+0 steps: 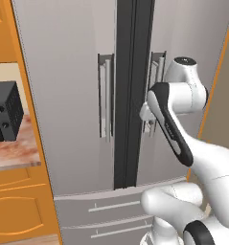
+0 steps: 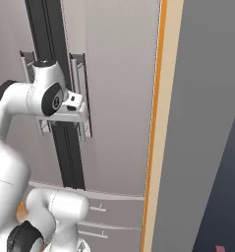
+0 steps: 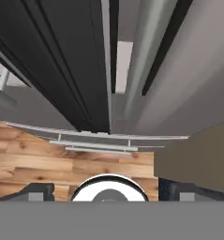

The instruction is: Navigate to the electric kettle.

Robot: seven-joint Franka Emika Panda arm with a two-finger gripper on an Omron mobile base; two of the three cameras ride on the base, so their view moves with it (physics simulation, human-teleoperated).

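Dark end effector (image 3: 108,194) tips apart, empty.

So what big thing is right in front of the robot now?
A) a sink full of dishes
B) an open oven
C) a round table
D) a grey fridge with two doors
D: the left base view shows a grey fridge with two tall doors, a dark seam between them, long handles beside the seam and drawers below, with the robot's arm raised before it.
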